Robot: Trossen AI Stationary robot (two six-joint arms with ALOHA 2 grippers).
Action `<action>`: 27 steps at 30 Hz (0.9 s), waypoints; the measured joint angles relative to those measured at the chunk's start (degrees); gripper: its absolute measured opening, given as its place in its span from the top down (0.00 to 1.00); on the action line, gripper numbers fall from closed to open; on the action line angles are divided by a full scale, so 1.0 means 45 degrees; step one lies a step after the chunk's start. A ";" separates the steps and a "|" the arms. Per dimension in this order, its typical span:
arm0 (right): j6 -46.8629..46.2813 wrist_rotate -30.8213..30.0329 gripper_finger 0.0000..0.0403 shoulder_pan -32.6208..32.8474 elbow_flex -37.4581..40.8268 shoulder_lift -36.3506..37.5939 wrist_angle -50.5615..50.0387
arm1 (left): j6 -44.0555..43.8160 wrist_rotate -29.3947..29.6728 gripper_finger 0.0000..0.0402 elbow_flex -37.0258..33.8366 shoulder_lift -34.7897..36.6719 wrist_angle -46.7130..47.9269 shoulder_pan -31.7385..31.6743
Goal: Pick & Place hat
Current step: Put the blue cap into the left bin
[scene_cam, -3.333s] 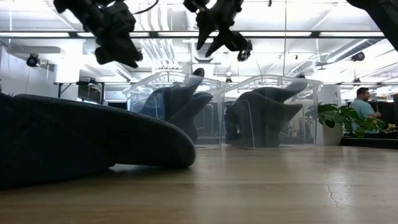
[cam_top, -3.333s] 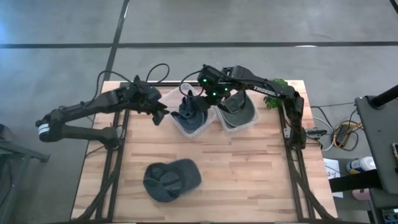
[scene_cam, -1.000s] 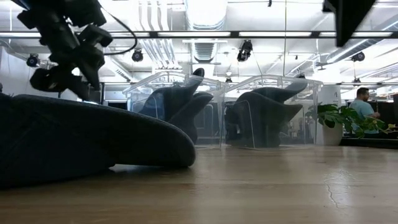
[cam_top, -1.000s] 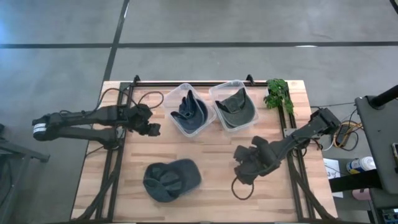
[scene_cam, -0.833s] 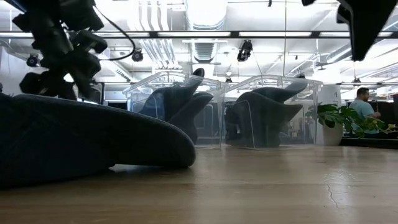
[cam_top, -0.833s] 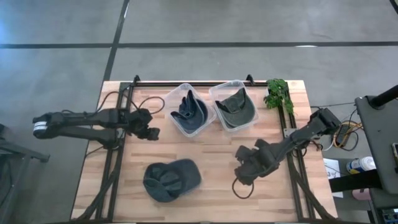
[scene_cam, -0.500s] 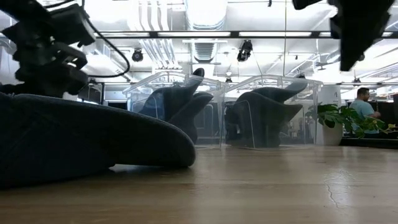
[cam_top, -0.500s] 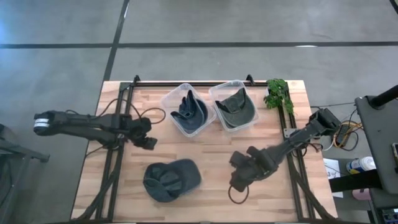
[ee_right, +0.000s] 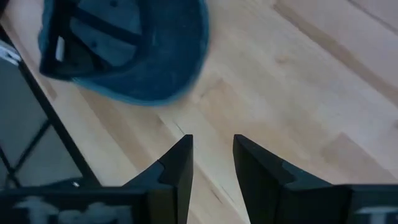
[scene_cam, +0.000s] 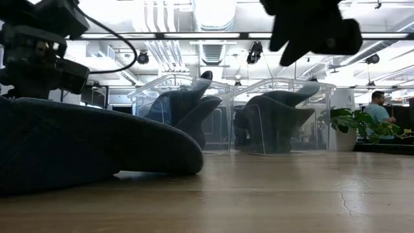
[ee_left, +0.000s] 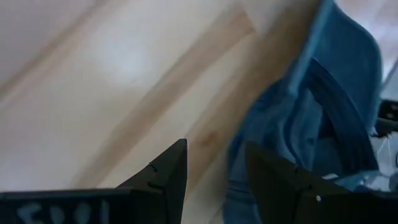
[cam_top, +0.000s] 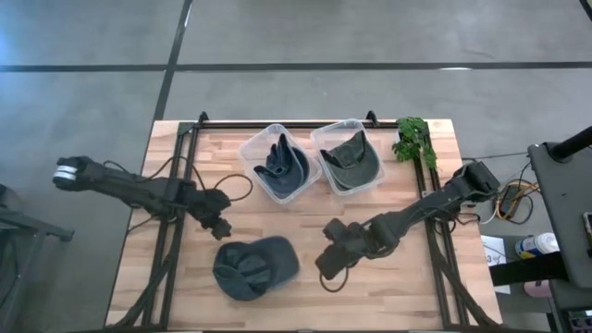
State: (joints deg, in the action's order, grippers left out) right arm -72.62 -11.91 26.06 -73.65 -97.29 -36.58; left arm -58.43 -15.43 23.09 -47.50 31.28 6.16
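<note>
Blue hat lies upside down near the surface's front edge. Left claw hangs at its 11 o'clock, right claw at its 3 o'clock; both slightly parted and empty.

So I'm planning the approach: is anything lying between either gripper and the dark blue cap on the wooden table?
Nothing visible. The left gripper hangs just beside the dark blue cap, the right gripper on its other side, with only bare wooden table between.
</note>
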 joint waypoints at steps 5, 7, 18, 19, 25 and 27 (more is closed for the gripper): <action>-0.0987 0.0054 0.74 -0.0063 0.0000 -0.0321 0.0555 | 0.0213 0.0115 0.62 -0.0004 -0.0001 -0.0378 0.0738; -0.1581 0.0078 0.74 -0.0038 -0.0019 -0.0434 0.0686 | 0.0218 0.0140 0.62 -0.0004 -0.0001 -0.0390 0.1056; -0.3170 0.1380 0.75 -0.0019 -0.0010 -0.2034 0.4258 | 0.0247 0.0741 0.62 -0.0004 -0.0158 -0.0756 0.3057; -0.3257 0.1495 0.75 -0.0019 -0.0010 -0.2196 0.4632 | 0.0247 0.0741 0.62 -0.0004 -0.0214 -0.0802 0.3211; -0.2867 0.2032 0.73 0.0061 -0.0033 -0.2996 0.6168 | 0.0237 0.0736 0.62 -0.0004 -0.0609 -0.0917 0.3858; -0.1521 0.2012 0.73 0.0215 -0.0247 -0.3126 0.6202 | 0.0242 0.0720 0.62 -0.0004 -0.0693 -0.0935 0.4067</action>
State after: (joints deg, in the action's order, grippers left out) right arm -79.47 -2.85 27.03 -74.76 -111.36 -8.67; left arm -57.34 -12.19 23.07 -50.62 27.07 24.46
